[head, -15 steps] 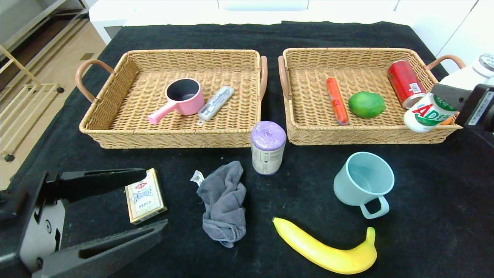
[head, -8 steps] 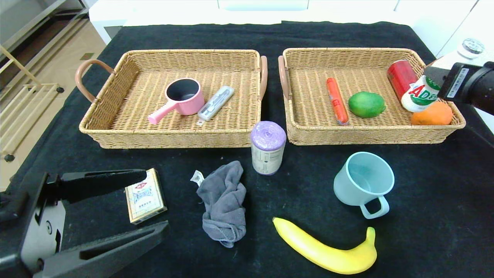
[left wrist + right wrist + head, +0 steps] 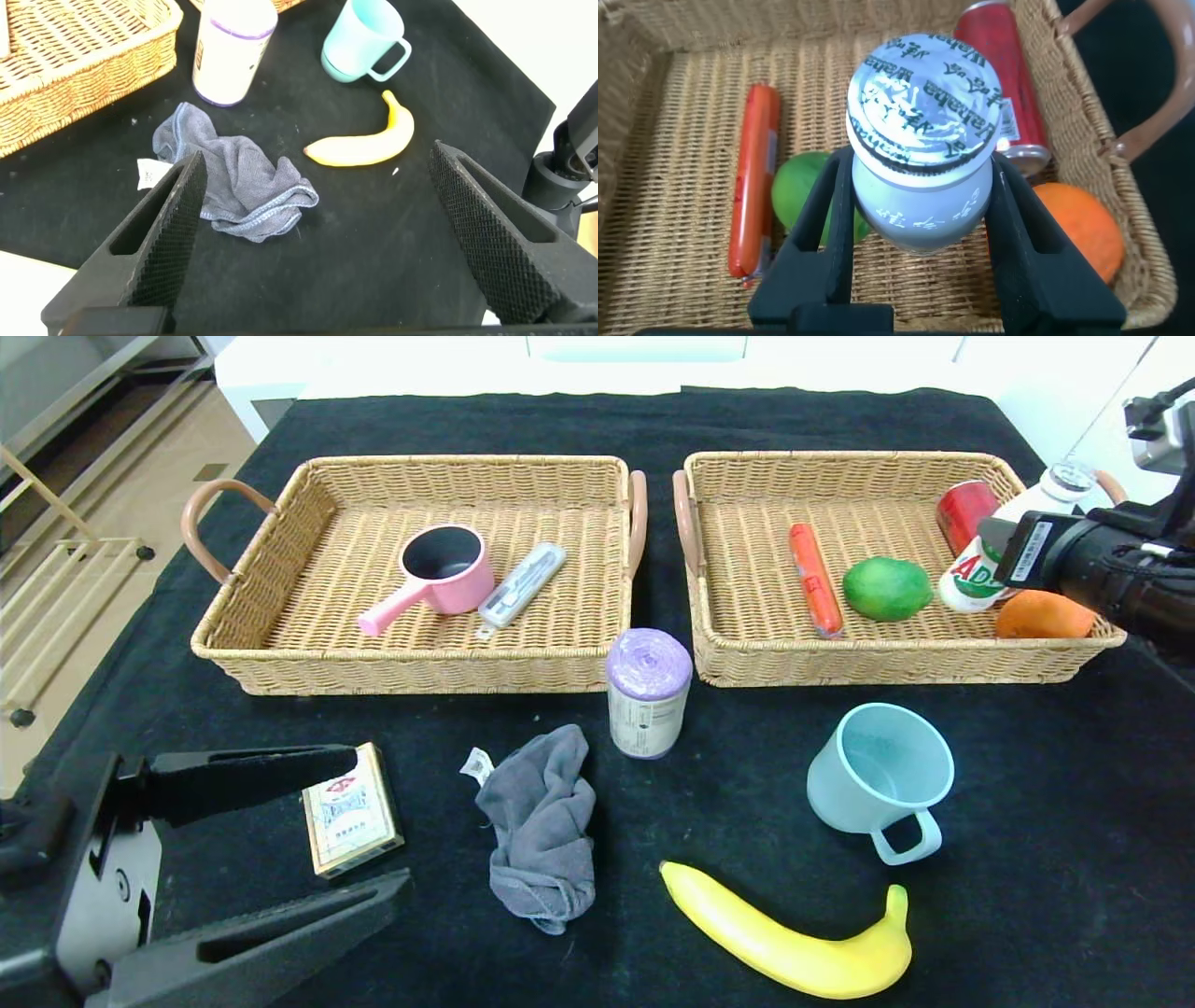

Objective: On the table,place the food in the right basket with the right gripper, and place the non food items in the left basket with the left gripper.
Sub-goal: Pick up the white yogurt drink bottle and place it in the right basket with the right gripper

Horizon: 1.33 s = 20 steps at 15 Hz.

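Black table (image 3: pixel 1027 784) holds baskets; right claw (image 3: pixel 920 201) grips a yogurt bottle (image 3: pixel 920 177) over the right basket (image 3: pixel 896 658), next releasing it; left claw (image 3: pixel 280 840) gapes, parked.

Overhead head view; two close wrist views.

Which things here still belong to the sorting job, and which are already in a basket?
Still to sort:
- yogurt bottle, held by the right gripper over the right basket
- banana
- card box
- grey cloth
- purple roll
- blue cup

Already in a basket:
- pink pot
- grey case
- sausage
- lime
- red can
- orange
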Each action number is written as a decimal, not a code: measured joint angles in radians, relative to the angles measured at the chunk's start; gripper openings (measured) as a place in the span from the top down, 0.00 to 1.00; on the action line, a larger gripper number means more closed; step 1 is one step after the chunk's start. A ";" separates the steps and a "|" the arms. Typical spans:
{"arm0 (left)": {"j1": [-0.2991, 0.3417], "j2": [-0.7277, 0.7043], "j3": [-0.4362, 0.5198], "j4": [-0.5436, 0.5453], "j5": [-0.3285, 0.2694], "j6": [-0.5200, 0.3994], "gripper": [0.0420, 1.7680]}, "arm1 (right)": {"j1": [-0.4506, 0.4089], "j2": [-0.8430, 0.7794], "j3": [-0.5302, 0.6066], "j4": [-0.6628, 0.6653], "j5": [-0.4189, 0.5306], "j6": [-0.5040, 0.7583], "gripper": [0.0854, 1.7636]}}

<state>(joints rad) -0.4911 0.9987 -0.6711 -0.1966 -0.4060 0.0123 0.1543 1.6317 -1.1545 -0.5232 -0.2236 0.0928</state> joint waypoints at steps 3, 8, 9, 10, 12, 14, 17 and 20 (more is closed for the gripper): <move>0.000 0.000 0.002 0.000 0.000 0.002 0.03 | -0.009 0.035 0.003 -0.024 0.001 0.000 0.53; 0.000 0.000 0.002 0.000 0.000 0.001 0.03 | -0.014 0.048 0.007 -0.027 0.010 0.000 0.53; 0.000 0.000 0.003 0.000 -0.001 0.001 0.03 | -0.014 0.048 0.010 -0.027 0.009 0.000 0.48; 0.000 0.000 0.004 0.000 -0.001 0.001 0.03 | -0.014 0.048 0.011 -0.029 0.009 0.000 0.43; 0.000 0.000 0.004 0.000 -0.001 0.001 0.03 | -0.014 0.047 0.017 -0.046 0.009 0.000 0.34; 0.000 0.000 0.004 0.000 -0.001 0.001 0.03 | -0.014 0.041 0.028 -0.053 0.010 0.000 0.27; 0.000 0.001 0.004 0.000 -0.001 0.001 0.03 | -0.005 0.007 0.063 -0.048 0.010 -0.002 0.20; 0.000 0.000 0.004 0.000 -0.001 0.005 0.03 | 0.016 -0.061 0.124 -0.043 0.011 -0.010 0.15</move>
<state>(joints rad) -0.4911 0.9991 -0.6672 -0.1962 -0.4074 0.0177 0.1706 1.5711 -1.0304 -0.5666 -0.2121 0.0832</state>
